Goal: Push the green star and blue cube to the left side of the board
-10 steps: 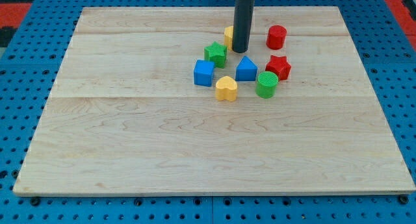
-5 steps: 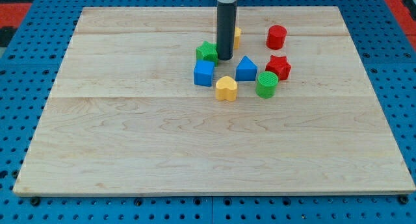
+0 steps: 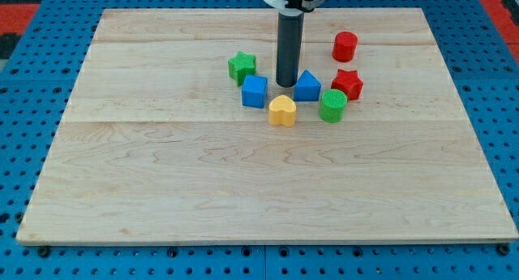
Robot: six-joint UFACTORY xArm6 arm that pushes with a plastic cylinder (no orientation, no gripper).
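The green star (image 3: 242,66) lies on the wooden board (image 3: 162,174) above and left of the blue cube (image 3: 255,91). My tip (image 3: 285,85) stands between the blue cube on its left and a blue triangular block (image 3: 306,86) on its right, just above a yellow heart block (image 3: 282,110). The tip is to the right of the green star, apart from it. The rod hides whatever lies directly behind it.
A red cylinder (image 3: 345,46), a red star (image 3: 347,83) and a green cylinder (image 3: 332,105) sit to the right of the tip. Blue pegboard (image 3: 24,150) surrounds the board.
The green star has slid to the left, away from the cluster. My tip moved left, then back down and right to sit between the blue cube and blue triangle. The yellow block behind the rod is now hidden.
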